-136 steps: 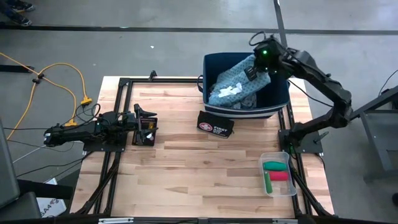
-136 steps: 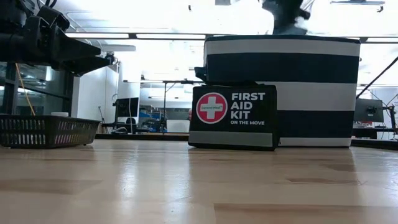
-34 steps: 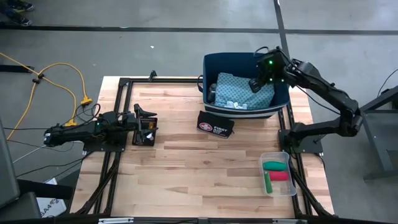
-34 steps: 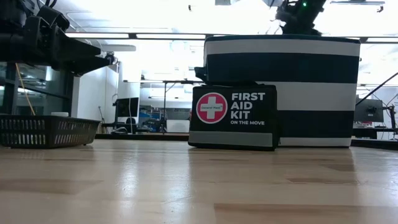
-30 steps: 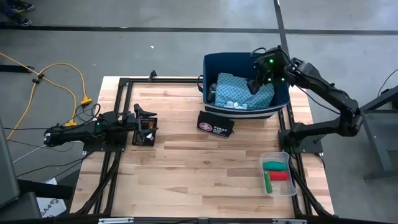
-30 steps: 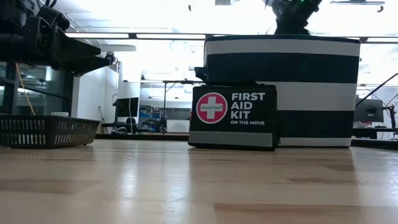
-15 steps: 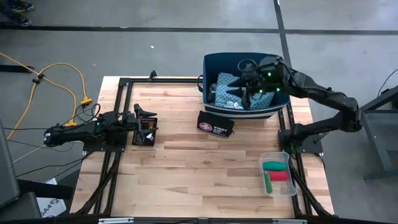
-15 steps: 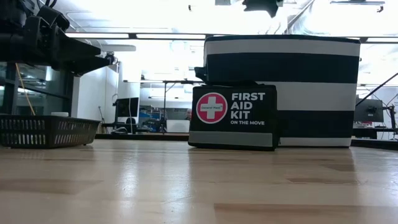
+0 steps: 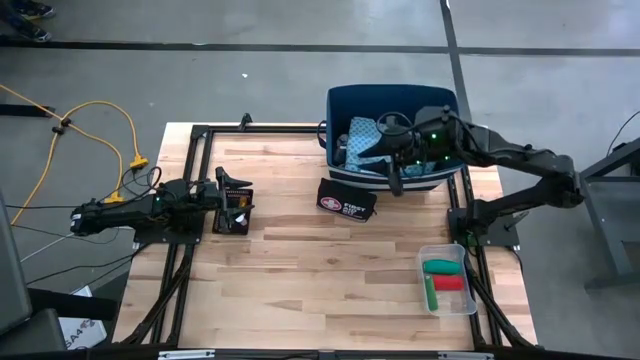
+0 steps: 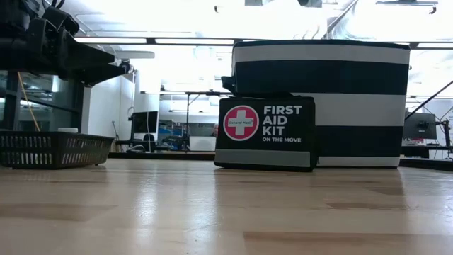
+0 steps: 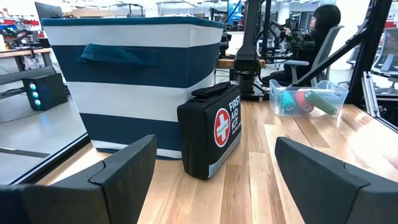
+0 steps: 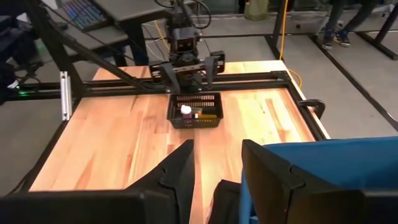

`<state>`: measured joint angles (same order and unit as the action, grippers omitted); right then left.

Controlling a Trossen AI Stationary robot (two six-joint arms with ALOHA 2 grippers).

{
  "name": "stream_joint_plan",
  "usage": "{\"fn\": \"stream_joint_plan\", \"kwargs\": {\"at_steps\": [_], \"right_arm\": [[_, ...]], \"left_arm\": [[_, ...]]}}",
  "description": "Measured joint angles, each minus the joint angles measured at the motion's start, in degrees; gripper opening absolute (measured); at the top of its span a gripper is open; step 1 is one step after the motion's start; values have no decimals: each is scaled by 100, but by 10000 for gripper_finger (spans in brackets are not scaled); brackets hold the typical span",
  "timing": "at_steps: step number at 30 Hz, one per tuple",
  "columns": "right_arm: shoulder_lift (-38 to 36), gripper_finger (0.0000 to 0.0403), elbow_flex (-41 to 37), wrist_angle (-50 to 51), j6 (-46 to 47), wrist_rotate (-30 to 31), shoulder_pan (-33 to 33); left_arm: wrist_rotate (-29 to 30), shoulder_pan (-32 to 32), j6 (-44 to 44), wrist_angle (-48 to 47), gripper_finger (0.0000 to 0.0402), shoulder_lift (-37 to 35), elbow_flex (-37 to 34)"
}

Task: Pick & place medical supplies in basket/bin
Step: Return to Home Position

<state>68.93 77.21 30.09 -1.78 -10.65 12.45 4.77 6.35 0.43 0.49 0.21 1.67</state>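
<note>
The navy-and-white striped bin (image 9: 340, 100) stands at the table's far right. Folded teal patterned cloth (image 9: 362, 140) lies inside it, partly hidden by my right arm. My right gripper (image 9: 396, 172) is open and hovers over the bin's near wall; in the right wrist view (image 12: 217, 149) it looks across the table. Red roll (image 9: 451, 283) and green roll (image 9: 443, 266) lie in a clear tray (image 9: 424, 262). My left gripper (image 9: 232, 190) is open at the left edge, over a small black basket (image 9: 232, 214).
A black first aid kit (image 9: 347, 200) stands on edge against the bin's near wall (image 10: 322, 106). The small black basket (image 12: 194, 110) holds a tiny white piece and other small items. Bare wood spans the table's middle. A seated person (image 11: 317, 31) is beyond the table.
My right gripper has moved from over the bin's far right part toward the table's left and near edge, to the bin's near wall, tipping to look across the table. The cloths have stayed in the bin.
</note>
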Motion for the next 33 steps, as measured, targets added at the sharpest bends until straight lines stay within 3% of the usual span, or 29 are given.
{"fn": "stream_joint_plan", "kwargs": {"at_steps": [19, 33], "right_arm": [[0, 121, 0, 11, 0, 313, -759], [111, 121, -90, 438, 29, 405, -804]], "left_arm": [[-1, 2, 2, 0, 321, 1, 0], [-2, 2, 2, 0, 321, 0, 0]]}}
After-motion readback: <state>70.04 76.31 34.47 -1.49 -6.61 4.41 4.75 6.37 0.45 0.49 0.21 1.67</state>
